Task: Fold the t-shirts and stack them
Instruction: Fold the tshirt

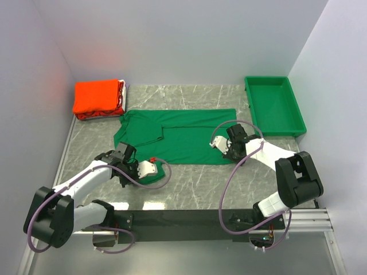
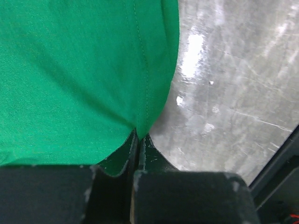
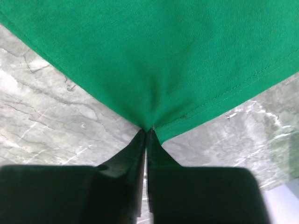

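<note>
L fingers pinched shut on near sleeve end & R fingers on near hem corner of green tee; tee runs left-right, body lies beyond them.

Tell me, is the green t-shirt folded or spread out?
Mostly spread: the green t-shirt lies flat across the table, left gripper and right gripper each pinching its edge.

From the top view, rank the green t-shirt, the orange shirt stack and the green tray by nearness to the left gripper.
1. Green t-shirt, its near sleeve held in the left gripper.
2. Orange shirt stack, far left corner.
3. Green tray, far right.
</note>
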### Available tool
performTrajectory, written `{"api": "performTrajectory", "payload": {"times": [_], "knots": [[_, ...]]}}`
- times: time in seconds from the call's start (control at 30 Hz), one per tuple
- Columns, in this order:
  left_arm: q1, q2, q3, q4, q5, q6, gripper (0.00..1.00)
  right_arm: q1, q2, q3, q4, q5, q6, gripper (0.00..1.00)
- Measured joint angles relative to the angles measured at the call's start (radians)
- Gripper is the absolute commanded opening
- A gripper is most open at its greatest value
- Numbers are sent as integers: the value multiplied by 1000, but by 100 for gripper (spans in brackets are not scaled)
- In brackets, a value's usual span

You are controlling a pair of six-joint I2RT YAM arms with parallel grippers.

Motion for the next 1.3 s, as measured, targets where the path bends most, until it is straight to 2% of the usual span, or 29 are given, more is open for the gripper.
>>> {"api": "performTrajectory", "payload": {"times": [0.23,0.47,0.7,0.9,1.03,1.3], "knots": [[0,-40,21,-87,17,-1,1,0,-4,0,-26,-2,-5,0],[0,-214,163,-262,51,-3,1,0,-121,0,-117,-11,-30,0],[7,-271,235,-341,50,-34,1,0,-166,22,-202,-25,-51,0],[114,-142,417,-320,66,-47,1,-27,-93,188,-258,-32,-67,0],[182,-18,560,-257,79,-51,1,-51,2,328,-267,-35,-80,0],[251,267,764,-136,93,-54,1,-92,250,588,-317,-35,-114,0]]}}
